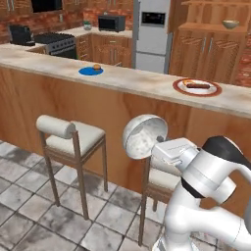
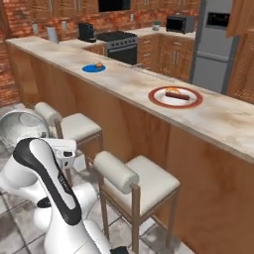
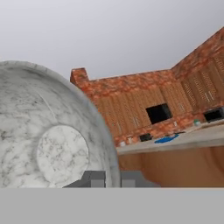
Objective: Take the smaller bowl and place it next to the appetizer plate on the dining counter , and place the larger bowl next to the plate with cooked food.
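Note:
My gripper [image 3: 113, 178] is shut on the rim of the smaller bowl [image 3: 48, 131], a grey-white marbled bowl held tilted on its side in front of the dining counter [image 1: 142, 82], below the level of its top. The same bowl [image 1: 144, 136] hangs above a stool, and it appears at the far left as the bowl [image 2: 22, 130]. On the counter lie the blue appetizer plate [image 1: 91, 71] [image 2: 94, 68] to the left and the red-rimmed plate with cooked food [image 1: 197, 87] [image 2: 175, 96] to the right. The larger bowl [image 1: 230, 23] rests on a shelf of the wooden cabinet behind.
Stools with white cushions [image 1: 68, 135] [image 2: 136, 181] stand against the counter's wood-panelled front, close under the arm. Behind the counter are a stove [image 1: 56, 41], a microwave [image 1: 112, 22] and a grey fridge [image 1: 153, 34]. The floor is tiled.

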